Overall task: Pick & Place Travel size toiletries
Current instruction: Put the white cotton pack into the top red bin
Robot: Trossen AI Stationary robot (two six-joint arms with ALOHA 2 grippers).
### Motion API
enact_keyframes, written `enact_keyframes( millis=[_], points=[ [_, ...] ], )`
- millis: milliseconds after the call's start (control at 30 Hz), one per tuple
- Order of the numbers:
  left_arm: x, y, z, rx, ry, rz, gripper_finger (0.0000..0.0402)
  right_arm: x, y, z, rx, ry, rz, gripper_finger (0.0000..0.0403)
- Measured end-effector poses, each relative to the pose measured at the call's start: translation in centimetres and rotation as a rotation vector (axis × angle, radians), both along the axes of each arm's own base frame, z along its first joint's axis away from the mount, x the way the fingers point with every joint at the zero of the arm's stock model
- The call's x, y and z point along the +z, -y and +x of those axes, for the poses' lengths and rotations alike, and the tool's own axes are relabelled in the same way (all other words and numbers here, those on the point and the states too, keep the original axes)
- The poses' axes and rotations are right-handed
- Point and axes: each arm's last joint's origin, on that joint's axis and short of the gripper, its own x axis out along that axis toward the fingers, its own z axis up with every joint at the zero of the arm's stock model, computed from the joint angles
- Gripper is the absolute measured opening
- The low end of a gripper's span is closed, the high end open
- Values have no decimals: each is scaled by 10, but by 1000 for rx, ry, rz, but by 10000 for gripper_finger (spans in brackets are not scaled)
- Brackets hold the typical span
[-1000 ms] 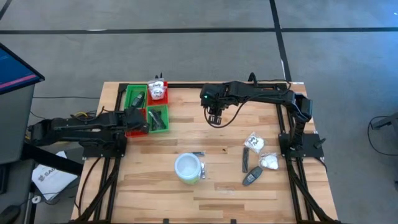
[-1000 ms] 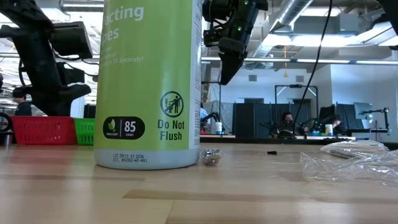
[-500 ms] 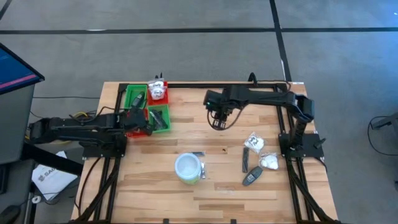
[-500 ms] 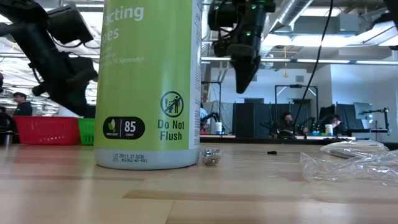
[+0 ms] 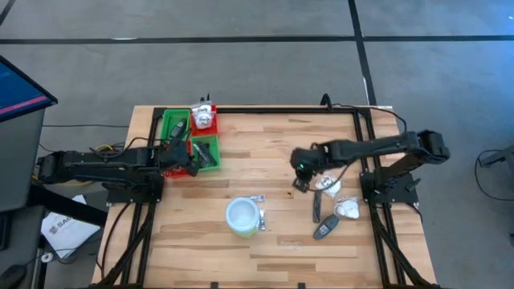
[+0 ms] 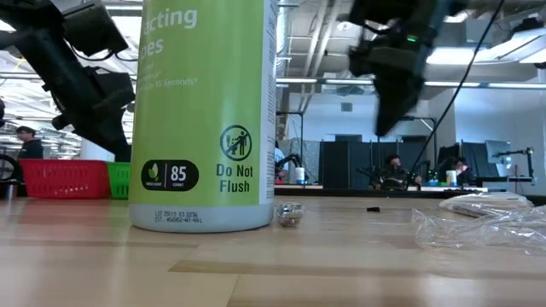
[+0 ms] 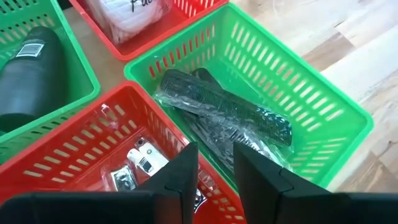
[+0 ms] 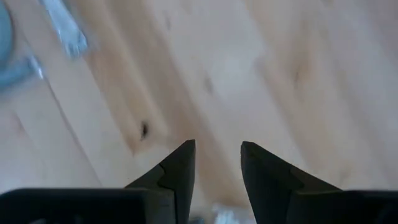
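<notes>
Working gripper: the right gripper (image 5: 299, 183), well above bare wood, jaws parted by a narrow gap with nothing between them.
Nearest target: the clear sachet (image 5: 327, 183), just beside the gripper, on the side toward the right arm's own base.
Other targets: the slim dark stick (image 5: 316, 207), the white packet (image 5: 348, 210) and the dark oval (image 5: 324, 229) lie beyond the sachet, toward the table's front edge.
Long axis: the stick runs roughly front to back on the table; the sachet is crumpled, with no clear axis.
Nearer arm: the right, by a wide margin, I judge.
Left gripper: the left gripper (image 7: 212, 163) hangs over the compartment tray (image 5: 178, 120), well apart from the loose items, fingers slightly apart and empty, above a red cell (image 7: 62, 155) holding small clear packets.
Coming move: likely a short shift toward the sachet, then a descent.
</notes>
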Motion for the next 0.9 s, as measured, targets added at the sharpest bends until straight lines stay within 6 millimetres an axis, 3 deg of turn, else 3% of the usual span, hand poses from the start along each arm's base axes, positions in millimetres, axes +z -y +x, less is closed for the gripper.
enact_keyframes(
  millis=[200,533,900],
  points=[
    [4,0,0,-13,31,29,95,-28,-24,-20,-94,-49,58,120],
    [17,-1,8,-96,169,74,95,-48,-54,-44,-194,-109,-12,120],
    [18,-1,9,-98,186,75,95,-64,-61,-68,-259,-221,-56,120]
  ],
)
